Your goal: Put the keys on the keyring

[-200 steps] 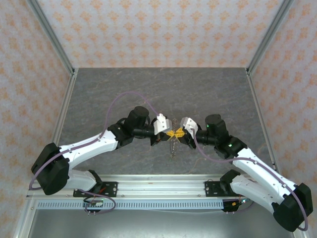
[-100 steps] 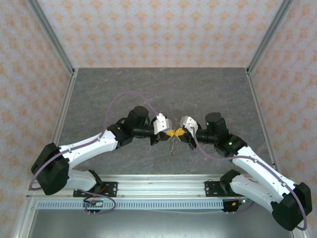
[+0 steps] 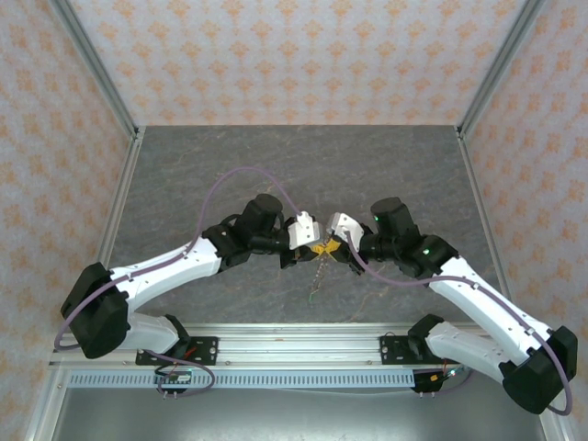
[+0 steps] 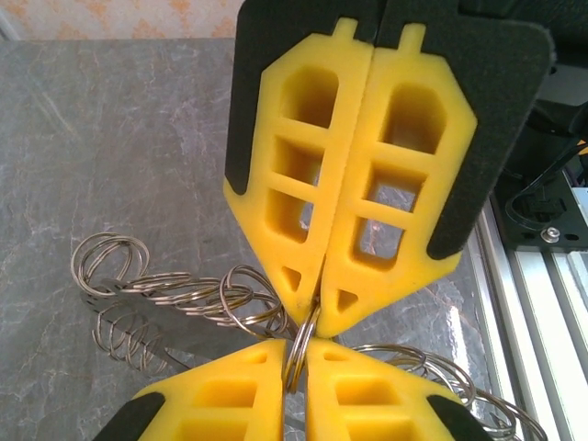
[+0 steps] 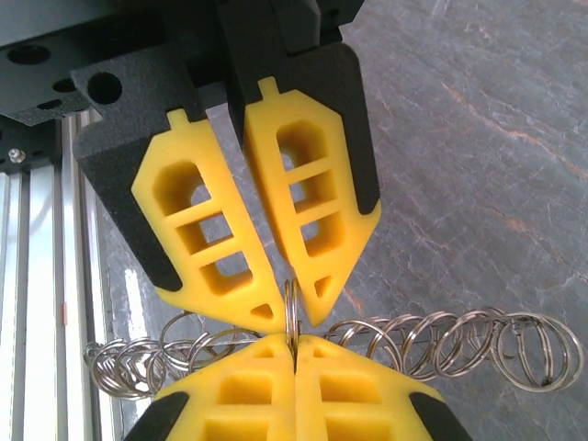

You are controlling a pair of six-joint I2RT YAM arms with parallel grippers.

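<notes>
The keyring is a chain of linked silver split rings [image 4: 165, 299], and it hangs between both grippers above the grey table. My left gripper [image 4: 296, 356] is slightly open around one ring [image 4: 303, 342], which stands on edge between its yellow pads. My right gripper [image 5: 294, 342] is shut on that same ring [image 5: 291, 308] from the opposite side, tip to tip with the left. From above, the left gripper [image 3: 308, 246] and right gripper [image 3: 331, 246] meet at mid-table with the chain [image 3: 317, 273] dangling below them. The keys are out of view.
The grey stone-pattern table [image 3: 294, 165] is bordered by aluminium frame posts and patterned walls. A metal rail [image 3: 294, 344] carrying the arm bases runs along the near edge. A purple cable [image 3: 220, 188] loops over the left arm.
The right wrist has turned slightly. The dangling chain now swings toward the lower left. Only the right grip on the ring holds.
</notes>
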